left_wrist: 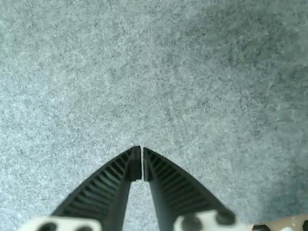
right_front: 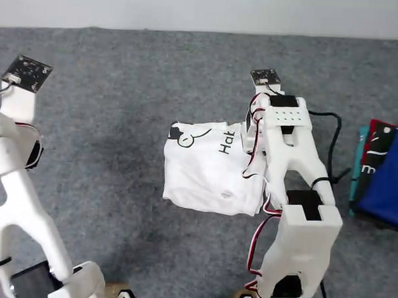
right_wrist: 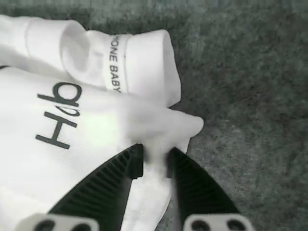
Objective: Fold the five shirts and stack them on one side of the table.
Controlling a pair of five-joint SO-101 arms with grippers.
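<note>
A white shirt [right_front: 208,166] with black print lies partly folded on the grey carpeted table [right_front: 121,106] near the middle. My right gripper [right_wrist: 155,161] is closing on the white shirt [right_wrist: 86,115], around a fold of cloth at its right edge; in the high view that arm [right_front: 285,146] stands over the shirt's right side. My left gripper [left_wrist: 142,163] is shut with nothing in it, held above bare carpet at the far left, where its arm [right_front: 14,134] rises.
A stack of folded clothes, a blue shirt [right_front: 389,177] on top of a dark red one [right_front: 377,147], sits at the table's right edge. Black cables [right_front: 334,145] run beside the right arm. Bare carpet lies between the left arm and the white shirt.
</note>
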